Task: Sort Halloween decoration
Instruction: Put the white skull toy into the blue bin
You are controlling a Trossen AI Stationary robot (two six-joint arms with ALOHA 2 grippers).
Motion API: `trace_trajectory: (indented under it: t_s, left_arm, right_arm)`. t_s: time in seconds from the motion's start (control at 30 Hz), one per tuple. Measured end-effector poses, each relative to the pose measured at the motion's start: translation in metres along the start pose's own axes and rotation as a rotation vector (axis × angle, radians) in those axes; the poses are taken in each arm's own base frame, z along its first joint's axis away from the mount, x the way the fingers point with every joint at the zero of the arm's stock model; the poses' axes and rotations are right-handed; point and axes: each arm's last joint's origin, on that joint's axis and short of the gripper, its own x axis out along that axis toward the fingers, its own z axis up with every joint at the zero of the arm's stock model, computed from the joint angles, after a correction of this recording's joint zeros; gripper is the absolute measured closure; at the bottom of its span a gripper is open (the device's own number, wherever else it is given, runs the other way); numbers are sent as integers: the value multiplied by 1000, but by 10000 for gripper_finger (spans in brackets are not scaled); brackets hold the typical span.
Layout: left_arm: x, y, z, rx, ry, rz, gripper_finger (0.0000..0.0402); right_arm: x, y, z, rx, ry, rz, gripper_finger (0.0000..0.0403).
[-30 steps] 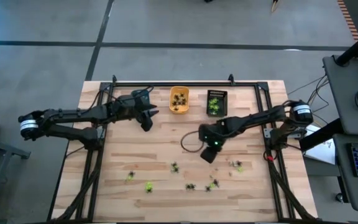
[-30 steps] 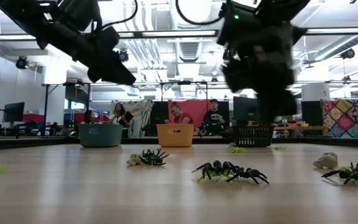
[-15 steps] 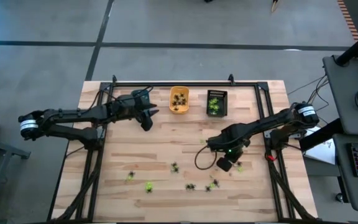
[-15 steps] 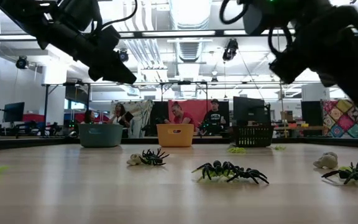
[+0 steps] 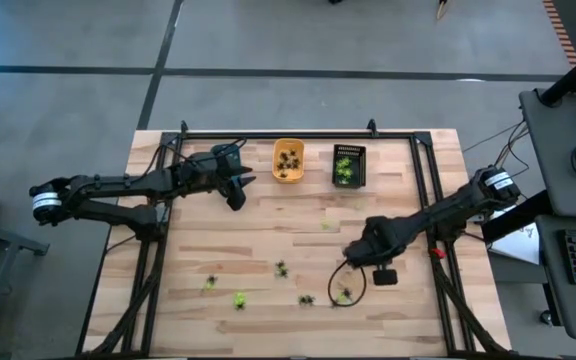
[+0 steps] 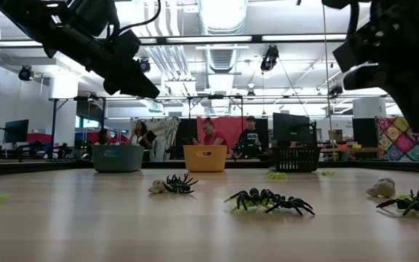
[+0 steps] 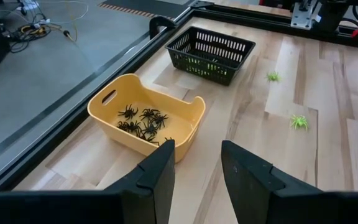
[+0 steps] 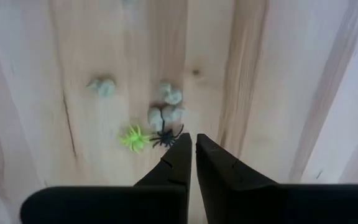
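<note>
The worktop [image 5: 268,215] carries the same scatter of figures as a second ago, but the right arm has swung from mid-table, below the black basket [image 5: 349,165], to the near right part of the worktop, well away from the basket. The right gripper [image 5: 385,276] now hangs over a small cluster there; its fingers [image 8: 173,163] are nearly closed, only a thin slit between them, holding nothing. The left arm has not moved, and the left gripper [image 5: 236,196] waits just left of the yellow tray [image 7: 143,118], fingers [image 7: 160,171] apart and empty. That tray holds a heap of black spiders [image 7: 143,121], and the basket holds yellow-green ones [image 5: 344,168]. Below the right gripper lie three pale whitish figures [image 8: 166,106], a yellow-green spider [image 8: 132,137] and a black spider [image 8: 165,136], the last two side by side and touching, legs splayed every way so no long axis can be told. More spiders [image 5: 281,268] lie loose along the near edge, far from the basket.
</note>
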Motion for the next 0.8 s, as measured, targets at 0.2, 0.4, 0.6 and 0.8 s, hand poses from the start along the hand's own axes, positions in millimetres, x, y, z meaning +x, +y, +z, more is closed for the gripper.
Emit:
trace_trajectory:
  t_s: [0.2, 0.4, 0.6, 0.8]
  left_arm:
    - [0, 0, 0, 0, 0, 0, 288]
    - [0, 0, 0, 0, 0, 0, 288]
    - [0, 0, 0, 0, 0, 0, 288]
    - [0, 0, 0, 0, 0, 0, 288]
  right_arm:
    - [0, 2, 5, -5, -54, 6, 340]
    - [5, 3, 6, 3, -81, 15, 297]
    - [19, 1, 2, 17, -74, 18, 280]
    - [27, 1, 4, 15, -116, 34, 280]
